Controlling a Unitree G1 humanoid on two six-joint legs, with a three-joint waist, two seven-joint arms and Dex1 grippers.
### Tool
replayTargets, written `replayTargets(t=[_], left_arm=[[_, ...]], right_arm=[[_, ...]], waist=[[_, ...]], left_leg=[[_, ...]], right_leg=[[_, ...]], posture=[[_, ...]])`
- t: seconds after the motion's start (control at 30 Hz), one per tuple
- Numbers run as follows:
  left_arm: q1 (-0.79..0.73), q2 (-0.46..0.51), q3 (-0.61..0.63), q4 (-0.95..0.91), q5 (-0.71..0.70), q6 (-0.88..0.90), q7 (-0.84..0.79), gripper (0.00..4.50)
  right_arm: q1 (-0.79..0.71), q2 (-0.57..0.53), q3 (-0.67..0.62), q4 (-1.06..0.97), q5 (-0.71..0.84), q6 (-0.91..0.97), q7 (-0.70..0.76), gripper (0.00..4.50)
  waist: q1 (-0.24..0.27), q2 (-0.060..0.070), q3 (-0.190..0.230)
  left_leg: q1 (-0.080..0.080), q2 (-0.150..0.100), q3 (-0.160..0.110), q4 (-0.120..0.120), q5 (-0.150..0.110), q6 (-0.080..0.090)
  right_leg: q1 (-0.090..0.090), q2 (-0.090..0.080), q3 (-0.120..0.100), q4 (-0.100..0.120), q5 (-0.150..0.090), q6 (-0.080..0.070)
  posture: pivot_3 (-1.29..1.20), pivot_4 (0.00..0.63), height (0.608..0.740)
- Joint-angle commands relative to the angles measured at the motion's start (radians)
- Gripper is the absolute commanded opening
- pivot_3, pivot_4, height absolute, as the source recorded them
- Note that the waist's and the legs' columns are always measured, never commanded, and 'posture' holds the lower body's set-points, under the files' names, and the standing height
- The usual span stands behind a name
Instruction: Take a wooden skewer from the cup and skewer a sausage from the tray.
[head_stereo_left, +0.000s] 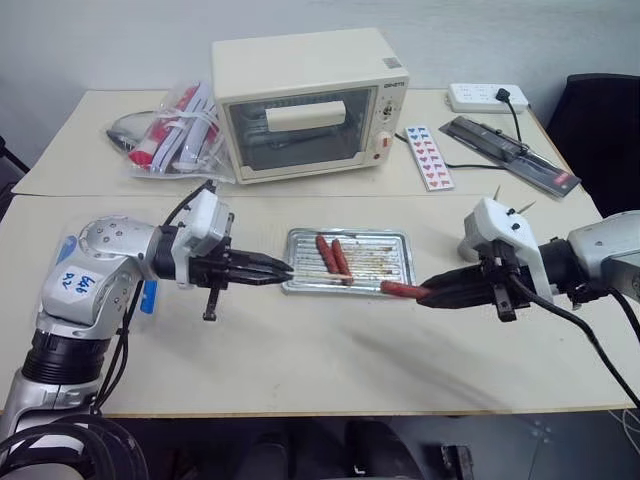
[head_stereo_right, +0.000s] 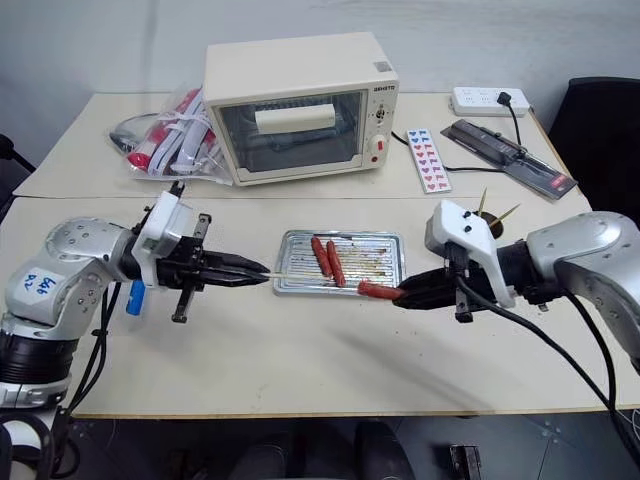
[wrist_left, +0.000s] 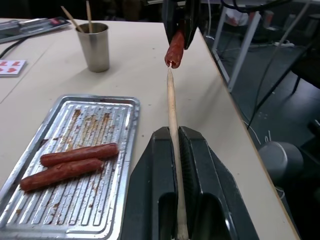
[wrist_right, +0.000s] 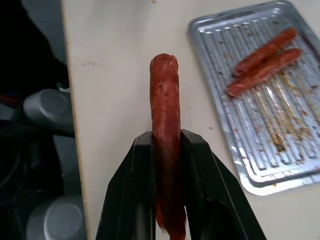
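Wooden skewer (wrist_left: 172, 125) pinched in left gripper (head_stereo_left: 281, 270), sausage (wrist_right: 166, 150) clamped in right gripper (head_stereo_left: 428, 294), both above table beside tray (head_stereo_left: 400, 262). Tip just short of sausage end; piercing left.

Wooden skewer (wrist_left: 173, 125): rear end hidden between the left gripper's (wrist_left: 176, 145) jaws, cut by bottom edge. Sausage (wrist_right: 166, 165): lower end cut by bottom edge. Cup (head_stereo_left: 497, 200): body partly hidden behind right wrist, right of centre; stick tips visible.
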Motion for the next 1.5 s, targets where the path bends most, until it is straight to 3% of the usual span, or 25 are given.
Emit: replayTargets(t=[0.03,0.8,1.3,1.33,1.5], left_arm=[[0.002,0.013,0.007,-0.045,-0.022,0.005,-0.015,0.00],[-0.022,-0.040,-0.023,-0.051,-0.015,0.003,-0.002,0.00],[-0.083,-0.138,-0.096,-0.032,0.018,-0.014,0.007,0.00],[-0.082,-0.139,-0.095,-0.030,0.019,-0.015,0.006,0.00],[-0.058,-0.127,-0.081,-0.021,0.034,-0.029,0.018,0.00]], right_arm=[[-0.032,-0.021,-0.036,-0.033,0.041,0.006,0.025,0.66],[-0.081,0.036,-0.027,-0.064,0.149,0.085,-0.078,0.66],[-0.133,0.105,-0.003,-0.107,0.213,0.136,-0.122,0.66],[-0.134,0.106,-0.003,-0.107,0.214,0.140,-0.124,1.08],[-0.138,0.105,-0.011,-0.101,0.204,0.143,-0.142,2.17]], waist=[[0.000,0.000,0.000],[0.025,0.000,0.000],[0.025,0.000,0.000],[0.025,0.000,0.000],[0.026,0.000,0.000]], left_leg=[[0.000,0.000,0.000,0.000,0.000,0.000],[0.000,0.000,0.000,0.004,0.000,0.000],[-0.002,0.000,0.000,0.009,-0.002,0.001],[-0.002,0.000,0.000,0.009,-0.002,0.001],[-0.002,0.000,0.000,0.010,-0.002,0.001]], right_leg=[[0.000,0.000,0.000,0.000,0.000,0.000],[0.000,0.000,0.000,0.001,0.000,0.000],[0.000,0.000,-0.001,0.002,0.000,0.000],[0.000,0.000,-0.001,0.002,0.000,0.000],[0.000,0.000,-0.001,0.002,0.000,0.000]], posture=[[0.00,0.150,0.740],[0.00,0.150,0.740],[0.00,0.150,0.740],[0.00,0.150,0.740],[0.00,0.150,0.740]])
